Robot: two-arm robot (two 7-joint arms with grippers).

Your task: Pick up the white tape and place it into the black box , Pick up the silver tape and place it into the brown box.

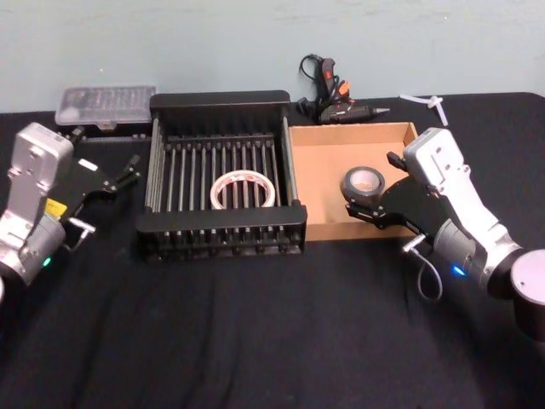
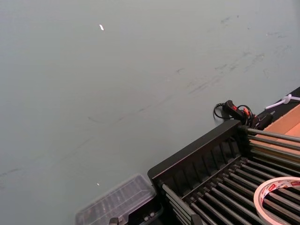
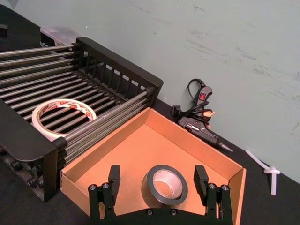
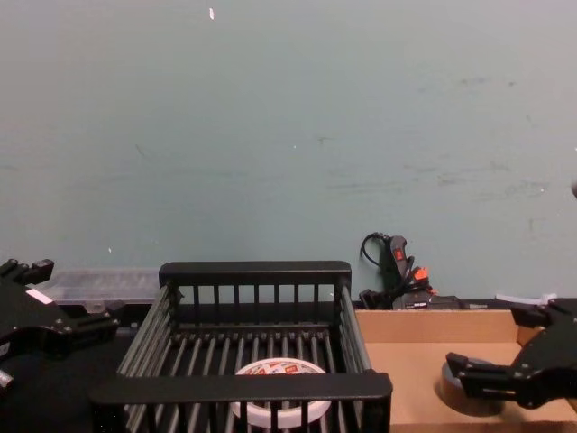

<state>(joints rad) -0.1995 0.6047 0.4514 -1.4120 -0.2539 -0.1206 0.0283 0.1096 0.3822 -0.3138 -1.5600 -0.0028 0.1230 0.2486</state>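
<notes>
The white tape lies flat on the slatted floor of the black box, and shows again in the right wrist view and the chest view. The silver tape lies flat on the floor of the brown box, near its right wall. My right gripper is open and straddles that roll, one finger on either side with a gap to the tape. My left gripper hangs open to the left of the black box, holding nothing.
A clear plastic case sits behind the left gripper at the back left. A black and orange glue gun with its cord lies behind the brown box. A small white plastic piece lies at the back right. Black cloth covers the table.
</notes>
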